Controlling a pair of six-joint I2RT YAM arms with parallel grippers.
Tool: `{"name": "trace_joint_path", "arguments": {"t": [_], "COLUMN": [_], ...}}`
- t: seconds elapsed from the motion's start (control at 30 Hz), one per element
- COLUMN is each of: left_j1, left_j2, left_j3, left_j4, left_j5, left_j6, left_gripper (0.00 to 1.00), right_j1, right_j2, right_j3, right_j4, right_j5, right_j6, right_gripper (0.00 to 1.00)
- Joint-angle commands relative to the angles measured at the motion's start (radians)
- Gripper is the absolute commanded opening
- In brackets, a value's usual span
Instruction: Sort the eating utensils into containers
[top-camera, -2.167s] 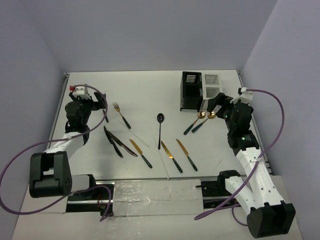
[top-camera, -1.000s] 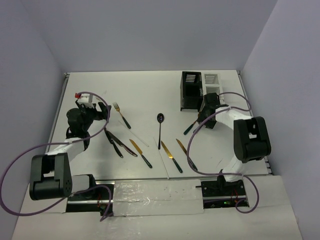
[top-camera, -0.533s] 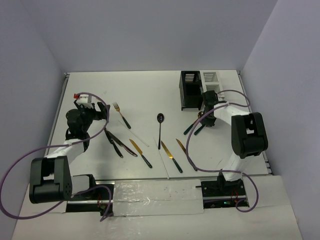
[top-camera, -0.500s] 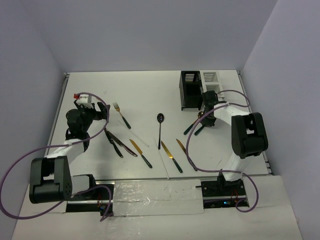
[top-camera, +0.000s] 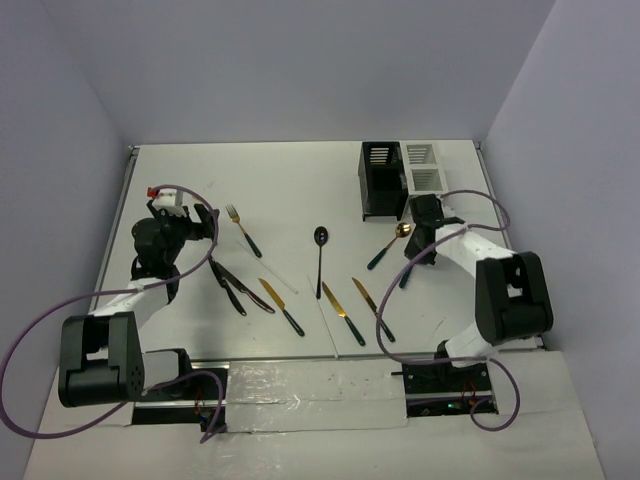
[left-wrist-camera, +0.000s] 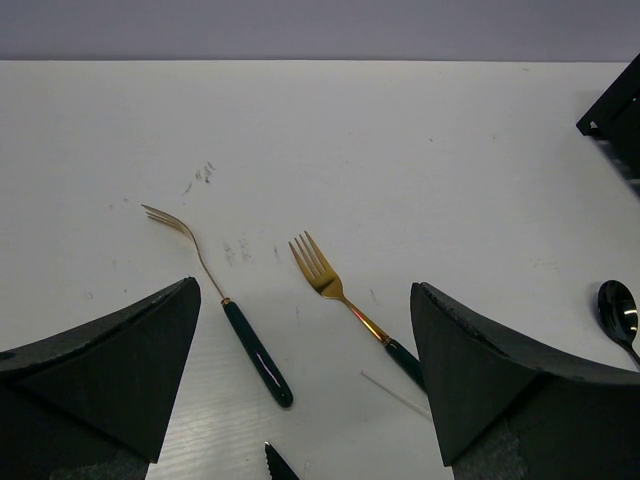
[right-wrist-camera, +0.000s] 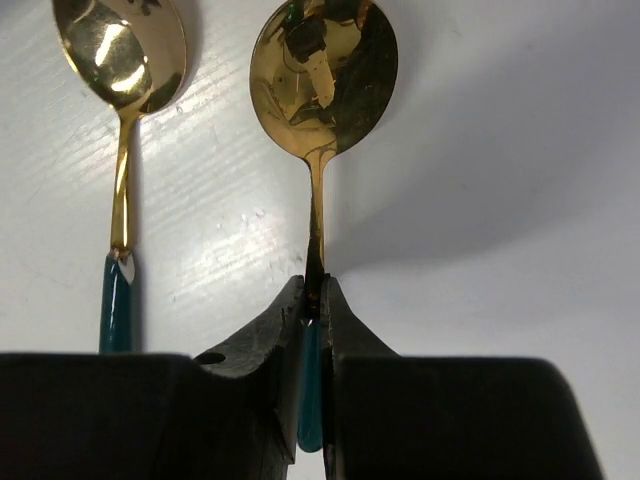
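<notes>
In the right wrist view my right gripper (right-wrist-camera: 316, 300) is shut on the neck of a gold spoon (right-wrist-camera: 325, 75) with a teal handle. A second gold spoon (right-wrist-camera: 120, 60) lies just to its left. From above, the right gripper (top-camera: 417, 250) sits in front of the black container (top-camera: 383, 182) and the white container (top-camera: 424, 168), beside the lying spoon (top-camera: 388, 248). My left gripper (left-wrist-camera: 305, 390) stands open over two gold forks (left-wrist-camera: 215, 300) (left-wrist-camera: 350, 300) and a thin white stick (left-wrist-camera: 395, 392). From above, the left gripper (top-camera: 205, 225) is beside one fork (top-camera: 243, 230).
A black spoon (top-camera: 320, 250) lies mid-table. Black knives (top-camera: 235, 285) and gold knives with dark handles (top-camera: 282, 305) (top-camera: 342, 313) (top-camera: 372, 307) lie along the near side. Purple cables (top-camera: 60, 310) loop beside both arms. Walls close the table on three sides.
My right gripper has shut on the gold spoon's neck, and the right arm has come down to the spoon. The left arm has barely moved.
</notes>
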Motion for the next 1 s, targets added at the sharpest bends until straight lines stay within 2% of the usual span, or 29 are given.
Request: {"name": "trace_joint_path", "arguments": {"t": [0.0, 0.23, 0.3, 0.4, 0.43, 0.53, 0.6, 0.73, 0.77, 0.97], "left_j1": [0.005, 0.005, 0.007, 0.007, 0.007, 0.007, 0.007, 0.007, 0.007, 0.007], "left_j2": [-0.016, 0.009, 0.012, 0.032, 0.045, 0.062, 0.062, 0.047, 0.047, 0.073], "left_j3": [0.006, 0.030, 0.036, 0.047, 0.052, 0.062, 0.056, 0.038, 0.038, 0.055], "left_j4": [0.051, 0.012, 0.001, -0.016, -0.027, -0.036, -0.031, -0.005, -0.004, -0.016], "left_j5": [-0.012, -0.003, 0.015, 0.050, 0.056, 0.052, 0.044, 0.024, 0.024, 0.030], "left_j6": [0.015, 0.004, 0.003, -0.004, -0.005, 0.003, 0.019, 0.045, 0.047, 0.055], "left_gripper": [0.96, 0.97, 0.97, 0.96, 0.96, 0.96, 0.96, 0.96, 0.96, 0.96], "right_j1": [0.013, 0.063, 0.103, 0.136, 0.134, 0.130, 0.114, 0.054, 0.039, 0.011], "right_j2": [-0.151, -0.512, -0.626, -0.691, -0.687, -0.578, -0.427, -0.149, -0.056, 0.224], "right_j3": [-0.032, -0.064, -0.058, -0.031, -0.021, 0.060, 0.129, 0.391, 0.423, 0.598], "right_j4": [0.000, -0.017, 0.064, 0.314, 0.463, 0.757, 0.828, 0.850, 0.851, 0.882], "right_j5": [0.067, 0.261, 0.376, 0.440, 0.441, 0.435, 0.432, 0.410, 0.403, 0.381], "right_j6": [0.028, 0.021, -0.059, -0.226, -0.316, -0.500, -0.556, -0.611, -0.611, -0.601], "right_gripper": [0.00, 0.00, 0.00, 0.00, 0.00, 0.00, 0.00, 0.00, 0.00, 0.00]}}
